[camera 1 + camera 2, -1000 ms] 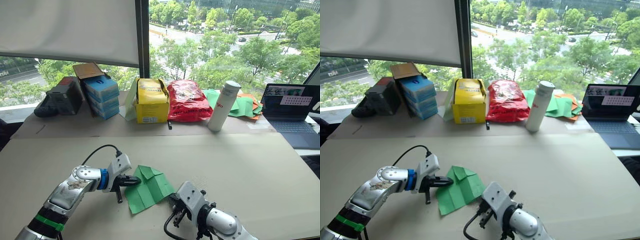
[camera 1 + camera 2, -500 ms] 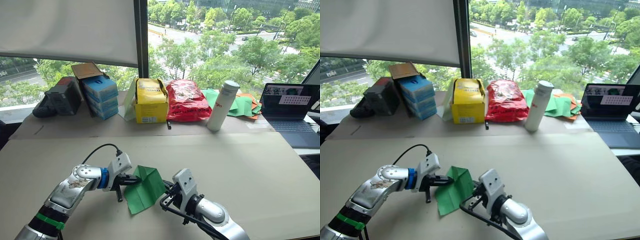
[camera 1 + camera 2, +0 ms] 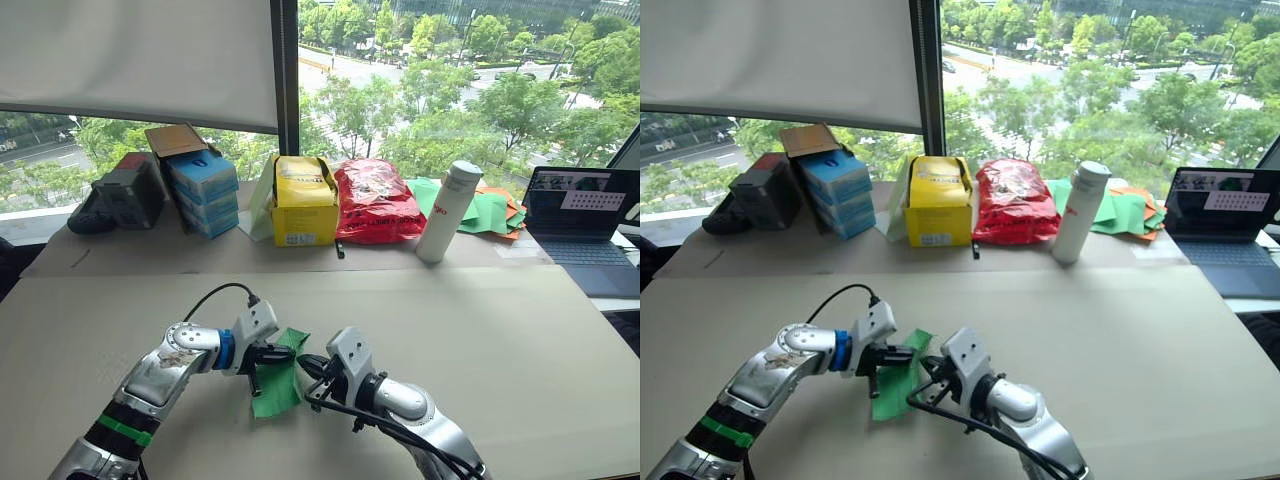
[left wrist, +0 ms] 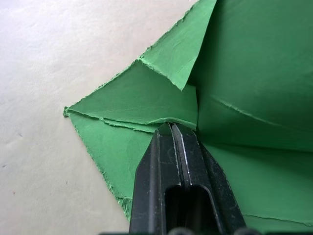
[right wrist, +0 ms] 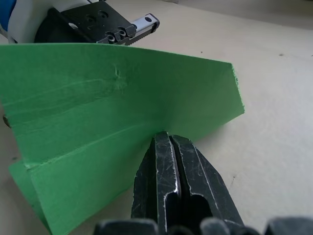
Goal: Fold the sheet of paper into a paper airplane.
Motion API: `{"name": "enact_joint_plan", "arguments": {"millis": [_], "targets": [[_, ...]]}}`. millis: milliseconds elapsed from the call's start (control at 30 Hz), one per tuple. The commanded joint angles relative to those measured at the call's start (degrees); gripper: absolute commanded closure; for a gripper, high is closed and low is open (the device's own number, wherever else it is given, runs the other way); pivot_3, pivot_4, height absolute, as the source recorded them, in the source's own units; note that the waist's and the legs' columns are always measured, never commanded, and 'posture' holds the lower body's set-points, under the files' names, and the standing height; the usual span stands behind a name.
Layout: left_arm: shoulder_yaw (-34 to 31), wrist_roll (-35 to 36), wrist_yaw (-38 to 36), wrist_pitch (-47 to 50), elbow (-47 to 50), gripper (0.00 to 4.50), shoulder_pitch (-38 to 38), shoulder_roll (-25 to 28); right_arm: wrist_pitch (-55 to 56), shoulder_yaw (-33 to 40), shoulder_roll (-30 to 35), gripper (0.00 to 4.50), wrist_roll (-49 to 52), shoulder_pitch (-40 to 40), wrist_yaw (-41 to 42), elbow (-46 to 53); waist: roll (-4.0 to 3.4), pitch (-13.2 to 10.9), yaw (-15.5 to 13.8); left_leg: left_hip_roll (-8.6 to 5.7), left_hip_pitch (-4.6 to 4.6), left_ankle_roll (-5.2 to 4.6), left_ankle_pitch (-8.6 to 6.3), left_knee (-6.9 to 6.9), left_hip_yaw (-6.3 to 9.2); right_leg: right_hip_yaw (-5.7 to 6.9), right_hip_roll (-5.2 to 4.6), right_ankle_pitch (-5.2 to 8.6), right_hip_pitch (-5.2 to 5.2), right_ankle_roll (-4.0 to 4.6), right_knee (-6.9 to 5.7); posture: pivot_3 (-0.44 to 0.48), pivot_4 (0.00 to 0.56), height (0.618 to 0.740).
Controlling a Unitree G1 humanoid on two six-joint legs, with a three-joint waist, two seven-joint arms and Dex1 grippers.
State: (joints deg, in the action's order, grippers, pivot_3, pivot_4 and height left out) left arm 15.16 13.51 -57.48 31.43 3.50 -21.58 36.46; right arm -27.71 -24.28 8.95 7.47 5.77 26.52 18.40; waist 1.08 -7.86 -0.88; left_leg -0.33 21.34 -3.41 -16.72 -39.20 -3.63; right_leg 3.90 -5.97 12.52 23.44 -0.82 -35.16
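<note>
paper [image 3: 276,380]: half-folded, near tabletop [image 3: 480,330] front edge, held between both arms | left end effector [image 4: 171,128]: pinched closed on paper | right end effector [image 5: 167,138]: pinched closed on paper

On the table [image 3: 1120,330], the left gripper [image 3: 902,356] and right gripper [image 3: 923,372] meet at a folded green sheet of paper [image 3: 896,383], well short of the yellow box [image 3: 938,203].
</note>
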Motion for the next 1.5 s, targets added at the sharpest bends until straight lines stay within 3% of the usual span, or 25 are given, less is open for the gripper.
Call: {"name": "enact_joint_plan", "arguments": {"millis": [33, 533, 667, 1067, 1500], "targets": [[1.79, -1.4, -0.19, -0.77, -1.86, 4.48, 0.15, -1.05, 2.29, -0.81, -0.28, 4.5, -0.23, 0.71, 0.58, 1.04, 0.0, 0.0, 0.0, 0.0, 0.0, 0.0, 0.0, 0.0, 0.0, 0.0, 0.0, 0.0, 0.0, 0.0, 0.0, 0.0, 0.15, 0.74], [-4.28, -0.09, -1.41, -0.81, 0.21, 4.48, 3.37, 4.09, 3.47, -0.86, -0.11, 4.5, -1.17, 2.22, 2.05, -0.77, 0.01, 0.0, 1.13, 0.07, 0.13, 0.11, 0.06, -0.02, -0.06, -0.07, 0.16, 0.02, 0.35, 0.05, -0.24, 0.0, 0.15, 0.74], [-3.72, -0.73, -0.52, -0.99, -0.52, 4.48, 3.12, 3.0, 4.1, -1.02, -0.28, 4.5, -1.47, 2.96, 2.39, -1.6, 0.02, 0.01, 1.18, 0.05, 0.45, 0.49, 0.29, -0.13, -0.16, -0.16, 0.16, 0.03, 0.76, 0.09, -0.58, 0.0, 0.15, 0.74], [-1.05, -1.79, -0.23, -1.47, -2.0, 4.48, 1.56, -0.39, 4.47, -1.5, -1.73, 4.5, -1.94, 5.72, 2.2, -3.19, 0.01, 0.01, 0.7, 0.1, 0.67, 0.09, 0.05, -0.65, -0.15, -0.15, 0.25, 0.04, 0.75, 0.08, -0.69, 0.0, 0.15, 0.74], [-9.74, 0.69, 0.17, 0.5, 1.7, 4.48, 6.19, 7.28, 5.78, -2.58, -2.98, 4.5, -2.61, 8.41, 2.79, -7.68, 0.01, 0.0, 1.81, 0.21, 0.65, 0.15, 0.08, -0.61, -0.13, -0.21, 0.38, 0.05, 0.85, 0.14, -0.76, 0.0, 0.15, 0.74]]}}
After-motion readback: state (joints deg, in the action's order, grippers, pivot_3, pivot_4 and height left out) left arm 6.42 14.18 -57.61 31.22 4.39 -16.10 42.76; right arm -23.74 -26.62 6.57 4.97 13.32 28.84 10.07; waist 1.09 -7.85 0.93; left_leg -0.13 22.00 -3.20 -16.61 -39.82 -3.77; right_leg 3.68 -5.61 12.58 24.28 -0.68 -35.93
